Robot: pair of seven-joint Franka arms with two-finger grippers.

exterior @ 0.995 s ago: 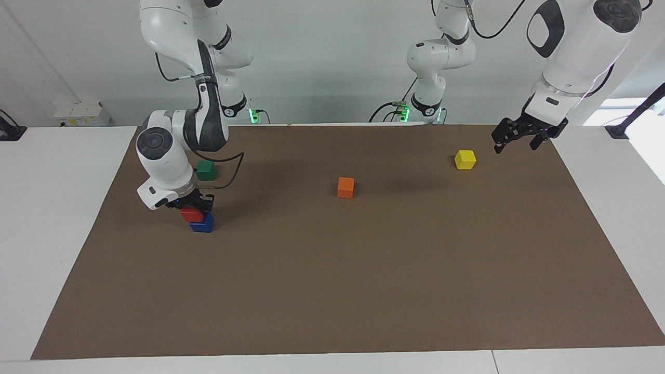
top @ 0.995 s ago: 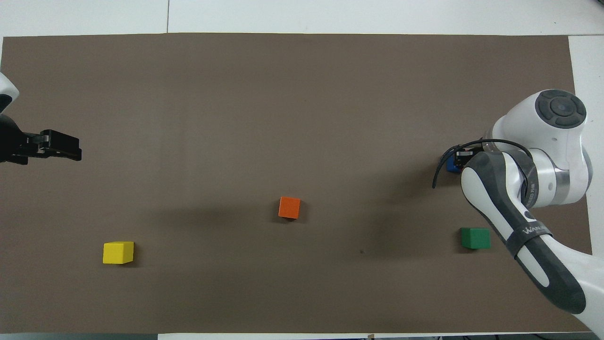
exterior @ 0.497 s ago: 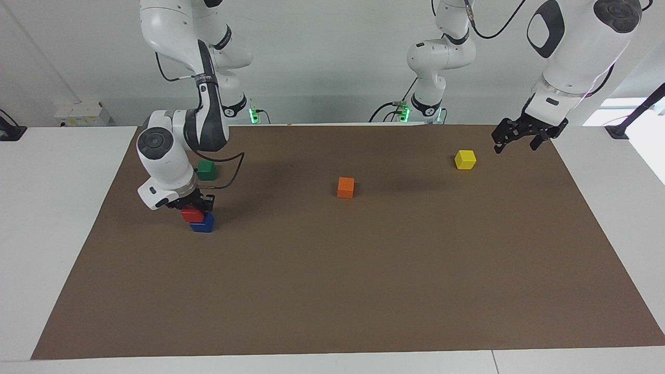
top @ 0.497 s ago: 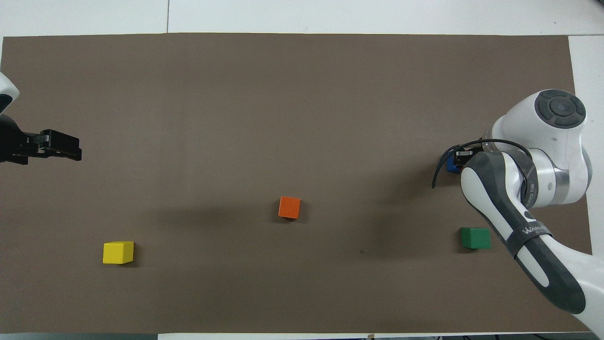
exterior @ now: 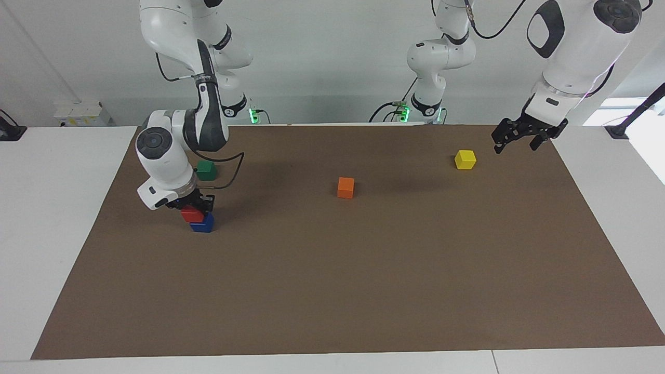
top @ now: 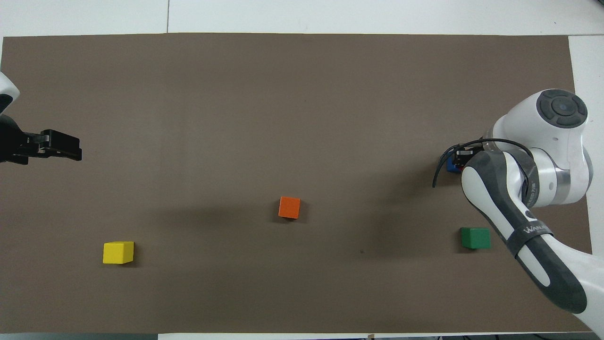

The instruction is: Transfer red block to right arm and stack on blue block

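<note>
The red block (exterior: 191, 213) sits on top of the blue block (exterior: 202, 224) toward the right arm's end of the table, a little offset from it, with the right gripper (exterior: 195, 206) down on it and its jaws just opening to let go of the red cube. Judging from that, the handover is done and the stack is essentially made; what appears left is for the right arm (exterior: 171, 156) to finish letting go and lift clear without nudging the top cube. From overhead the arm's wrist hides the stack except for a sliver of blue. The left gripper (exterior: 521, 136) waits in the air over the mat's edge at the left arm's end, near the yellow block (exterior: 465, 159), its jaws spread with nothing between them. The surface is a brown mat (exterior: 363, 291) on a white table (exterior: 47, 218), also carrying 1 orange block (exterior: 345, 187) mid-mat and 1 green block (exterior: 206, 170) nearer the robots than the stack. A plain white wall (exterior: 322, 57) stands at the robots' end of the table.
</note>
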